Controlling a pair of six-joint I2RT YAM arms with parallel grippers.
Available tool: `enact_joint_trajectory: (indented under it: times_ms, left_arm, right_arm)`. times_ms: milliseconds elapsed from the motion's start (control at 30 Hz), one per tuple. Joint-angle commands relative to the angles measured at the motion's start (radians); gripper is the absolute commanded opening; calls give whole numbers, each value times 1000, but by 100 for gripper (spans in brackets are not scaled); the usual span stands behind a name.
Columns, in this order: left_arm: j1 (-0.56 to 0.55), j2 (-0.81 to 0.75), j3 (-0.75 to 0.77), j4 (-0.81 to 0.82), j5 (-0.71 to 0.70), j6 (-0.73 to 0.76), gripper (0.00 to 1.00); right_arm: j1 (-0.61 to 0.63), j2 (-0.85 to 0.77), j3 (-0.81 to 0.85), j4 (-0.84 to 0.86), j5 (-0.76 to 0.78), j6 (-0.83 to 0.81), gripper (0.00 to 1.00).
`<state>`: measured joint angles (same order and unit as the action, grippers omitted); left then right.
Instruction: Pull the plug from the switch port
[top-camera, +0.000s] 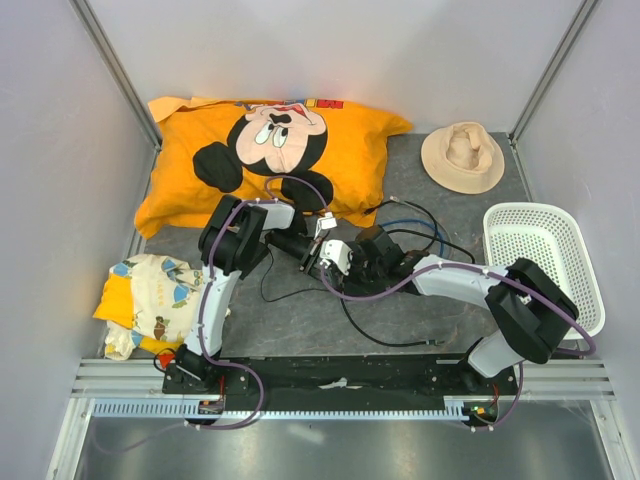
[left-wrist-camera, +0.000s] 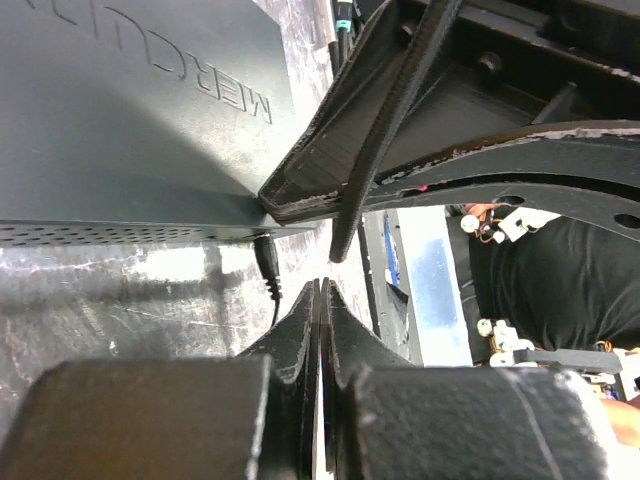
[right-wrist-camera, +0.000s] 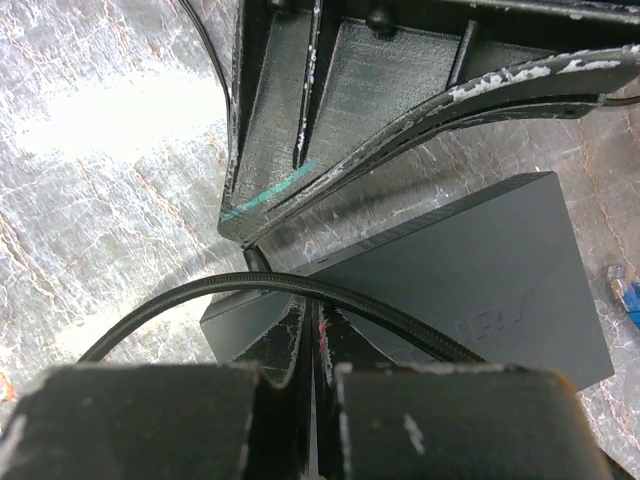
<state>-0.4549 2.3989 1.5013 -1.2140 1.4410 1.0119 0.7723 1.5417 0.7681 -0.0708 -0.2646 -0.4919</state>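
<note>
The switch (left-wrist-camera: 130, 110) is a flat matte black box with raised lettering on its lid, lying on the grey mat; it also shows in the right wrist view (right-wrist-camera: 480, 270) and, mostly covered by the arms, from above (top-camera: 384, 244). A small black plug (left-wrist-camera: 266, 258) on a thin cable sits in its side edge. My left gripper (left-wrist-camera: 322, 290) is shut and empty, its tips just right of the plug and apart from it. My right gripper (right-wrist-camera: 312, 315) is shut with nothing in it, tips over the switch's lid near a corner. A braided black cable (right-wrist-camera: 250, 285) arcs across just beyond those tips.
An orange cartoon pillow (top-camera: 270, 160) lies at the back, a beige hat (top-camera: 462, 157) at the back right, a white basket (top-camera: 540, 260) on the right and a patterned cloth (top-camera: 150, 300) on the left. Black cables (top-camera: 370, 335) and a blue one (top-camera: 410, 225) lie near the switch.
</note>
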Motion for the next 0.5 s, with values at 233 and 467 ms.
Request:
enact_joint_trajectory:
  times_ms: [233, 467]
  left_arm:
    - [25, 39, -79, -323, 134, 103, 32]
    - [30, -72, -90, -321, 128, 108, 42]
  right_arm:
    - [2, 67, -92, -195, 65, -13, 0]
    - [-30, 35, 3, -239, 1, 53, 0]
